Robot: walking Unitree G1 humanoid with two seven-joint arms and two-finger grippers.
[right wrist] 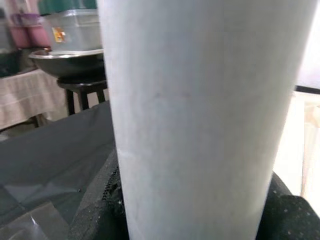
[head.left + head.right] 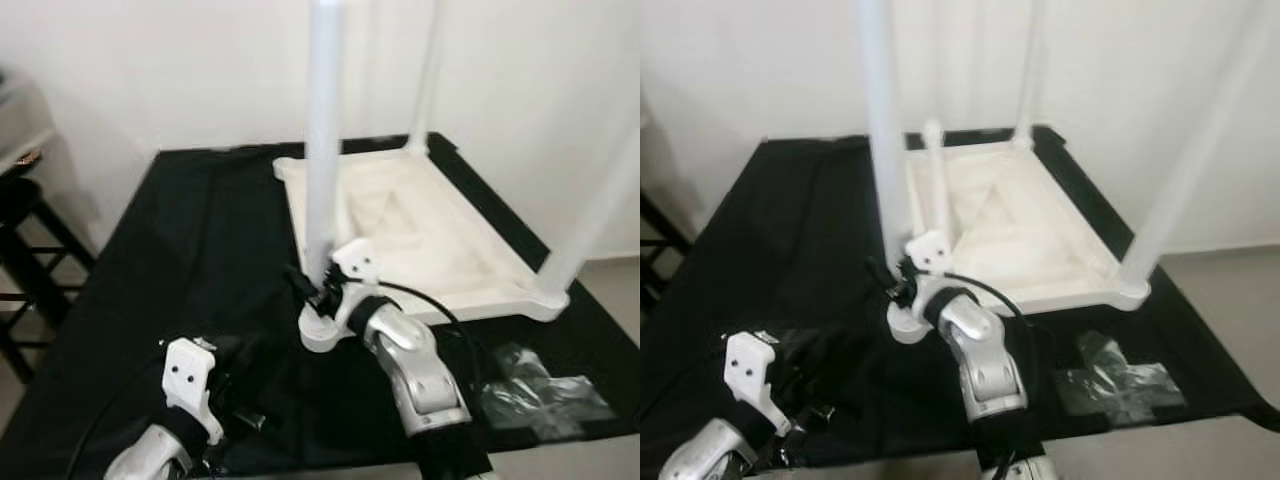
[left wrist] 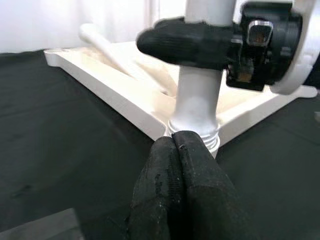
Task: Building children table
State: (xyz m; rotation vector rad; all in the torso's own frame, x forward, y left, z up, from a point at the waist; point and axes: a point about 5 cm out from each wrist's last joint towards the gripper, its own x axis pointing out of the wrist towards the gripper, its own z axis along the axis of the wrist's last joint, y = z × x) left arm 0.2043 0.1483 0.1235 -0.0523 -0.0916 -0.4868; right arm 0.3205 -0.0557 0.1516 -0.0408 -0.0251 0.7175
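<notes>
The white children's table [image 2: 430, 240] lies upside down on a black cloth, with three legs standing up from its corners. My right gripper [image 2: 318, 290] is shut on the near-left leg [image 2: 322, 150] just above its base, and that leg [image 1: 200, 120] looms close in the right wrist view. Its threaded base [image 3: 196, 131] sits in the corner socket. My left gripper [image 3: 174, 145] is low at the front left, shut with nothing in it, its tips close to the leg's base. A loose white leg [image 2: 936, 185] lies slanted inside the tabletop frame.
The black cloth [image 2: 200, 240] covers the worktop around the table. A crumpled clear plastic bag [image 2: 540, 395] lies at the front right. A black stool [image 2: 25, 250] stands to the left. White walls rise close behind and to the right.
</notes>
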